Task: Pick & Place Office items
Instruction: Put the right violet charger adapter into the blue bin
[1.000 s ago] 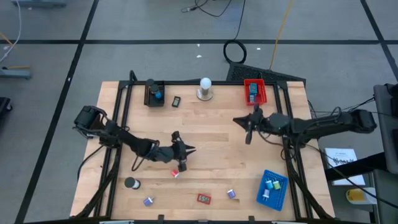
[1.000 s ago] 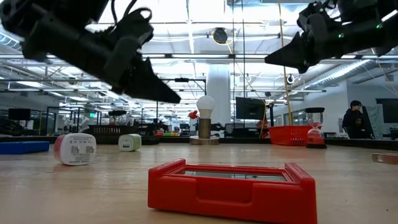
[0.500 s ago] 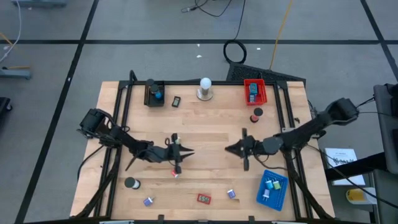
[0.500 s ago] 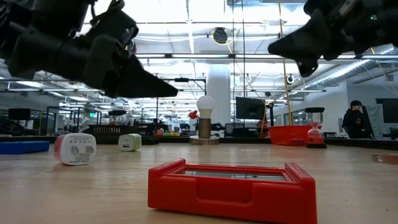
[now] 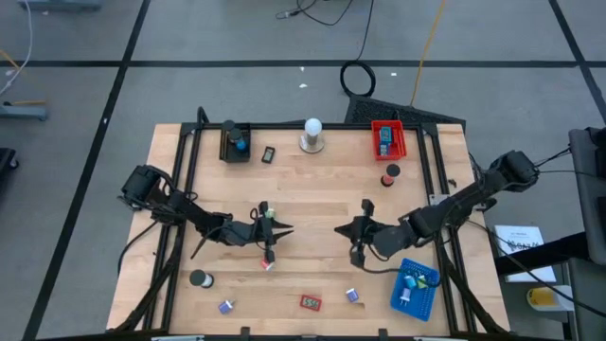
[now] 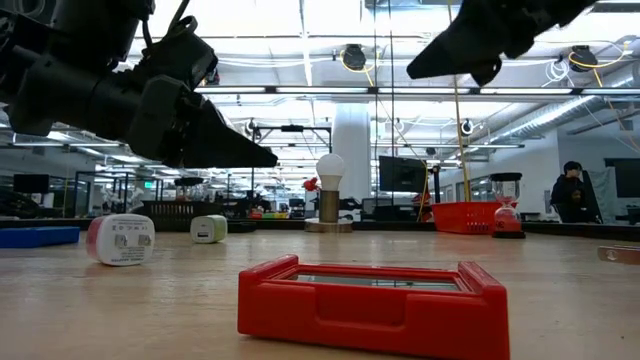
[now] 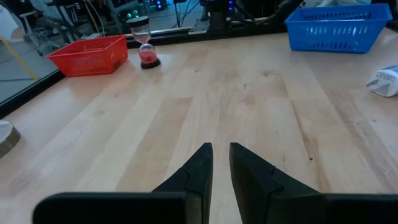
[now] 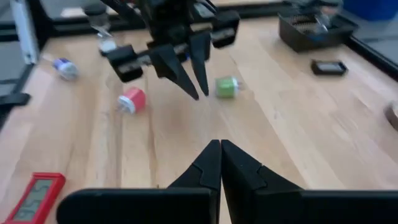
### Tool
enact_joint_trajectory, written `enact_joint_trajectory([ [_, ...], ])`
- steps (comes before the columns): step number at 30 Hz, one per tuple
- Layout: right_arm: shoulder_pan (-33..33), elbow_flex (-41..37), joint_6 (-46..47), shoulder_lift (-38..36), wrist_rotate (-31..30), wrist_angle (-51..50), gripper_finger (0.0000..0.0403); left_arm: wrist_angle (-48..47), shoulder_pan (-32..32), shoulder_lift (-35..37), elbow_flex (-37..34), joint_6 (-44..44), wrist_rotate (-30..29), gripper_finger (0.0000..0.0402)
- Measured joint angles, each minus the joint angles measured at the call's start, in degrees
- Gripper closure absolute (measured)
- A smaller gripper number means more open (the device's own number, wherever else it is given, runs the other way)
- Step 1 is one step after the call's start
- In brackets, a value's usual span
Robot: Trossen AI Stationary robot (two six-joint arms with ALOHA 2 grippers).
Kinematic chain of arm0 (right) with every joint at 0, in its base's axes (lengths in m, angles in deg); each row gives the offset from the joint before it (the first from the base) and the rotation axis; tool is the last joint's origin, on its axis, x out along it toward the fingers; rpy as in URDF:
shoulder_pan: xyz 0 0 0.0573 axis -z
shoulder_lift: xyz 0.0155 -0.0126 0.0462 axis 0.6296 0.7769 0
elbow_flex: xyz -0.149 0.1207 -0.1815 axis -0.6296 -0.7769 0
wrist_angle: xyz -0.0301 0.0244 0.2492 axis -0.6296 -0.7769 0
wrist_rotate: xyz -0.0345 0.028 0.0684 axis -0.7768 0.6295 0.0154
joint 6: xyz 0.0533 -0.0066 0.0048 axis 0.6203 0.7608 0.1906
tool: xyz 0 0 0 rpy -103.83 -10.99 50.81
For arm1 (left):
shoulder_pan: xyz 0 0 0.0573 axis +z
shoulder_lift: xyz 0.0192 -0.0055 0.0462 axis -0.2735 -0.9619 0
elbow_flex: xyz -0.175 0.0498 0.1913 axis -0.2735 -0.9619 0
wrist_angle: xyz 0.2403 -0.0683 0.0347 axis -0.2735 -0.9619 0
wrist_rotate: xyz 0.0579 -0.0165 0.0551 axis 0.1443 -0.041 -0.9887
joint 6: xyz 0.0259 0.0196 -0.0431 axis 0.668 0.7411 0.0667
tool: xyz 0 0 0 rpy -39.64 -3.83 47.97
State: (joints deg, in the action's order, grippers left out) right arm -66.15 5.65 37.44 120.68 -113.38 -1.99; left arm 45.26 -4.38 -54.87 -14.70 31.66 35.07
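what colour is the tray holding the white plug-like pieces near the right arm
Blue: the blue tray at the table's front right corner, clearest in the high view.

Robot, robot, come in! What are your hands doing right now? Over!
Left gripper empty, fingers slightly apart, above mid-table. Right gripper shut, empty, facing it. Red charger and green piece lie loose near the left gripper. Nothing between them. Over.

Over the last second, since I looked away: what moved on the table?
The right gripper swung from near the red tray toward the table's middle, ending facing the left gripper, jaws shut and empty. The left gripper barely shifted over the small red piece. The items stayed put.
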Motion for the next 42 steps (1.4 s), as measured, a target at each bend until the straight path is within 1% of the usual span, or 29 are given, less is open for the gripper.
enact_joint_trajectory([
  [3, -1.2, 2.8, 5.2, 1.8, -0.8, -3.7, 0.0402, 0.2, 0.4, 0.0, 0.1, 0.0, 0.0, 0.0339],
  [8, -3.0, 5.3, 13.4, 5.0, -1.4, -8.4, 0.0402, 0.5, 0.4, 0.0, 0.1, 0.0, 0.0, 0.0339],
  [11, -3.8, 8.3, 18.9, 6.6, -1.4, -15.9, 0.0402, 0.5, 0.4, 0.0, 0.1, -0.1, 0.0, 0.0339],
  [17, -6.1, 17.4, 27.9, 11.5, -1.0, -30.6, 0.0403, 0.5, 0.4, 0.0, 0.1, -0.2, 0.0, 0.0339],
  [22, -6.8, 24.3, 35.5, 16.7, 4.5, -37.4, 0.0403, 0.5, 0.4, 0.0, 0.1, -0.2, 0.0, 0.0339],
  [28, -8.0, 32.8, 47.1, 24.3, 15.1, -47.0, 0.0403, 0.5, 0.4, 0.0, 0.1, -0.2, 0.0, 0.0339],
  [31, -8.9, 35.7, 53.0, 26.8, 20.0, -50.9, 0.0403, 0.5, 0.4, 0.0, 0.1, -0.2, 0.0, 0.0339],
  [34, -10.0, 36.7, 57.8, 27.7, 25.2, -51.6, 0.0402, 0.5, 0.4, 0.0, 0.2, -0.2, 0.0, 0.0339],
  [36, -10.8, 36.7, 61.6, 27.7, 27.0, -51.6, 0.0397, 0.5, 0.4, 0.0, 0.2, -0.2, 0.0, 0.0339],
  [38, -11.7, 36.7, 64.6, 27.6, 27.2, -51.7, 0.0384, 0.5, 0.4, 0.0, 0.2, -0.2, 0.0, 0.0339],
  [42, -12.8, 36.7, 68.8, 27.4, 28.3, -50.9, 0.0343, 0.5, 0.4, 0.0, 0.2, -0.2, 0.0, 0.0339],
])
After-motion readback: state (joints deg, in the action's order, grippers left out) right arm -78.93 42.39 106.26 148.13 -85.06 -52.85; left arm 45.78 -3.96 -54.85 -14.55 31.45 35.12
